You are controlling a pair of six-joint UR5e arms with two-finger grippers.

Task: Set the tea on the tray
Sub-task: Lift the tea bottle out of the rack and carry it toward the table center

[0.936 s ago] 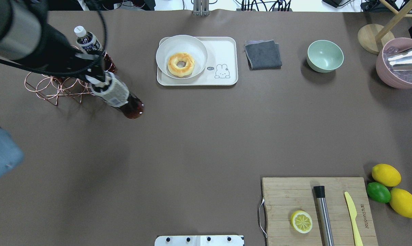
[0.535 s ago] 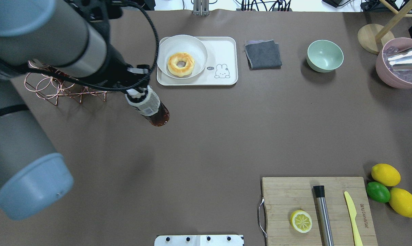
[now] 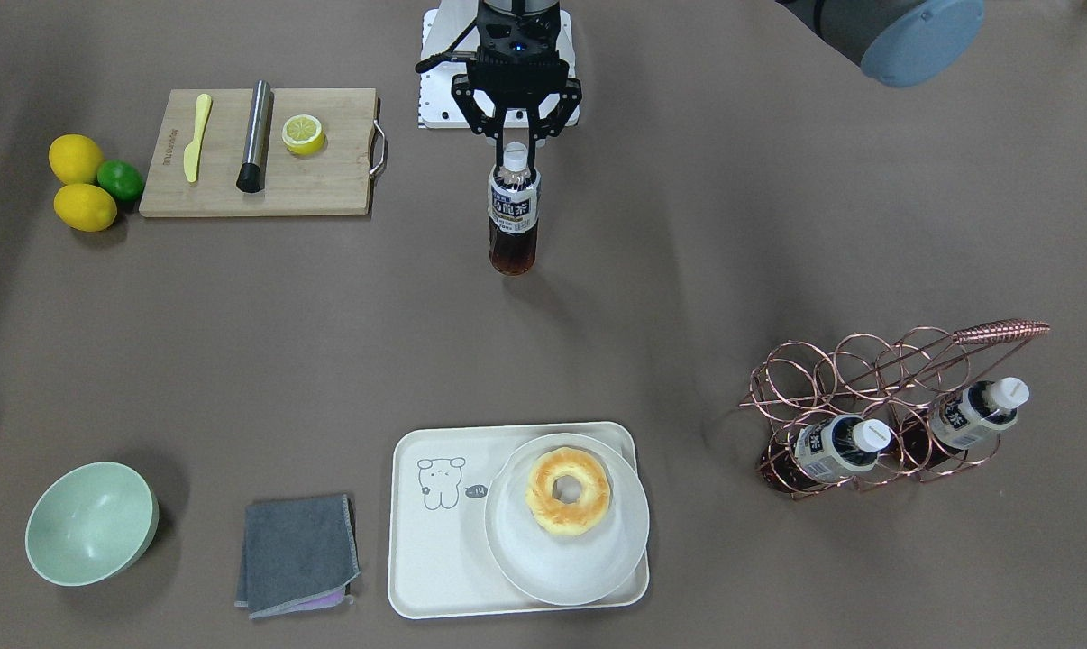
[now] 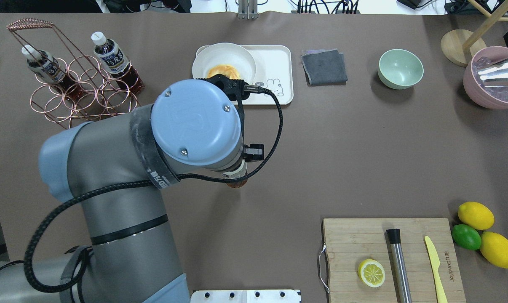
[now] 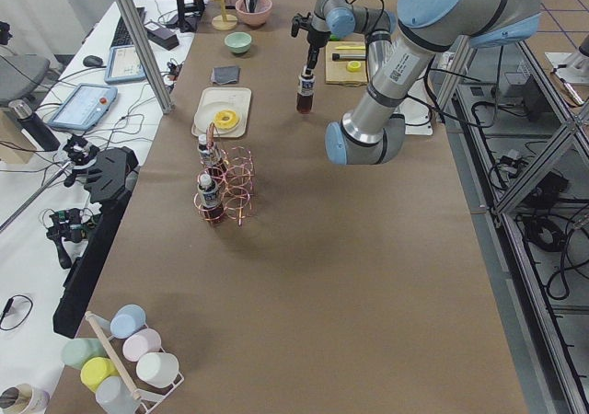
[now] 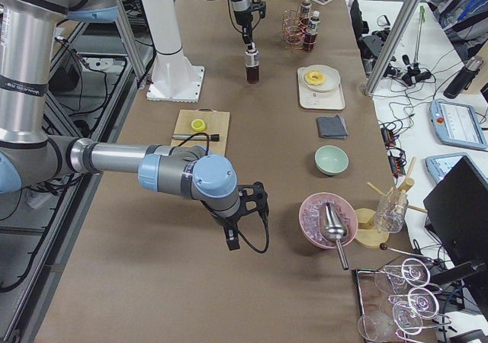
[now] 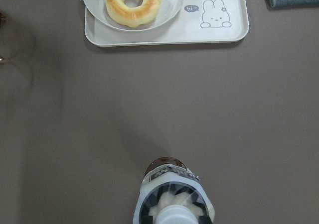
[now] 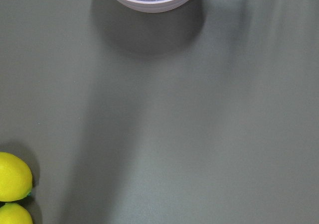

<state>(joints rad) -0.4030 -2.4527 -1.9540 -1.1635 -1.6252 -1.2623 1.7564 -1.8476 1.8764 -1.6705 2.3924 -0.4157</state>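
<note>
Left claw (image 3: 514, 144) is closed on the top of the tea bottle (image 3: 514, 212), at its white cap. The bottle hangs upright over the brown surface (image 3: 688, 225), on the robot's side of the tray (image 3: 435, 559) and well apart from it. Whether its base touches the surface cannot be determined. The tray carries a white plate (image 3: 552, 568) with a doughnut (image 3: 568, 491), beside the rabbit drawing. Two like bottles (image 3: 836, 446) lean in the copper wire rack (image 3: 868, 379). Right claw (image 6: 232, 240) hangs over the surface near a pink bowl (image 6: 328, 219) of ice, and it stands wide open.
</note>
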